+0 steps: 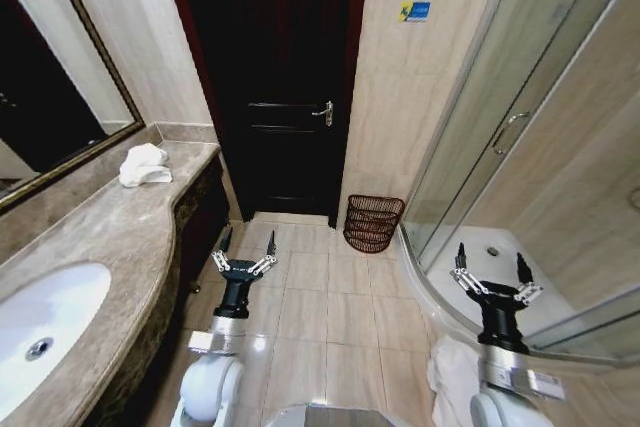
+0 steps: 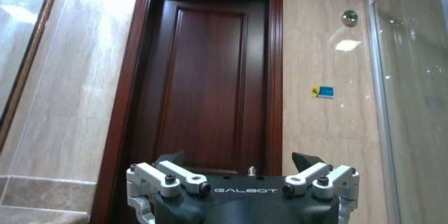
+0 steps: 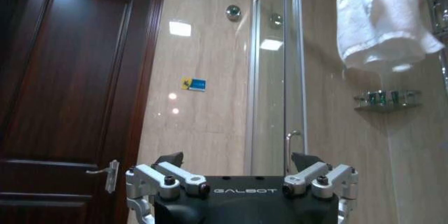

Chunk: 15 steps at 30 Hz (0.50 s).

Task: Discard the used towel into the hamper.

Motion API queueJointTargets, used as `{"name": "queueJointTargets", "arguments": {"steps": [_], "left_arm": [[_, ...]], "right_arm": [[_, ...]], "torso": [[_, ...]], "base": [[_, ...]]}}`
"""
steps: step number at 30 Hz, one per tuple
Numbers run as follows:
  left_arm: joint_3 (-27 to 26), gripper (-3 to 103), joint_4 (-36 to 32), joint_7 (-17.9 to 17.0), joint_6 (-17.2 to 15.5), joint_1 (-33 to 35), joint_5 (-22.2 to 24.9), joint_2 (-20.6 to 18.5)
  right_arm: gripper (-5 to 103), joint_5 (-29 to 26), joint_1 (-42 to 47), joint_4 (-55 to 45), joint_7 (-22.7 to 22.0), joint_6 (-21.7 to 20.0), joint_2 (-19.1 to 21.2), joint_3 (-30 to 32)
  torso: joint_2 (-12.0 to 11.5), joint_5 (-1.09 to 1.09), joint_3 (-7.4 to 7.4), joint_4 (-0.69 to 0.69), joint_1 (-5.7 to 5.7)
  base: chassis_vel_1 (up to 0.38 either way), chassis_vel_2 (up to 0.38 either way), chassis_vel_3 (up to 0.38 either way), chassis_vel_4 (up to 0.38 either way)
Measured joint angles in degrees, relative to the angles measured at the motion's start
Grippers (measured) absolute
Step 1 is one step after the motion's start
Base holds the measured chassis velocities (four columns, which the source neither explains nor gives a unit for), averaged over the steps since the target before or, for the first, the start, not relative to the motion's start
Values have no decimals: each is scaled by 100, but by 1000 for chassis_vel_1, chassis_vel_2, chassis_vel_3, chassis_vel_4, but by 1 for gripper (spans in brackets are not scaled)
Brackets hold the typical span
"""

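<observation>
Both claws are hanging spread and empty. The crumpled white towel (image 1: pixel 144 165) is lying on the marble counter (image 1: pixel 100 237), well beyond the left gripper (image 1: pixel 243 257); soft, light, limp, it is inviting a pinch on a raised fold. The wicker hamper (image 1: pixel 373 223) is standing ahead, between the left gripper and the right gripper (image 1: pixel 490 272).

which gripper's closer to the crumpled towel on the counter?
Left. The left gripper hangs over the floor beside the counter, with the towel farther back toward the mirror. The right gripper is across the room by the shower.
</observation>
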<state>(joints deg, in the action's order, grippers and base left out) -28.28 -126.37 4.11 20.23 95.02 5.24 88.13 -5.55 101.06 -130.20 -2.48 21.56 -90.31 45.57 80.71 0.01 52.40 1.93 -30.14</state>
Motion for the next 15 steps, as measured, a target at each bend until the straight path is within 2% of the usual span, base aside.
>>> {"name": "queueJointTargets", "arguments": {"steps": [15], "left_arm": [[28,100,28,-38,-73,-30,113,-6]], "right_arm": [[100,-21,-73,72,2,-25,-46,-51]], "torso": [[0,-1,0,1,1]], "base": [[-134,143,130,-138]]}}
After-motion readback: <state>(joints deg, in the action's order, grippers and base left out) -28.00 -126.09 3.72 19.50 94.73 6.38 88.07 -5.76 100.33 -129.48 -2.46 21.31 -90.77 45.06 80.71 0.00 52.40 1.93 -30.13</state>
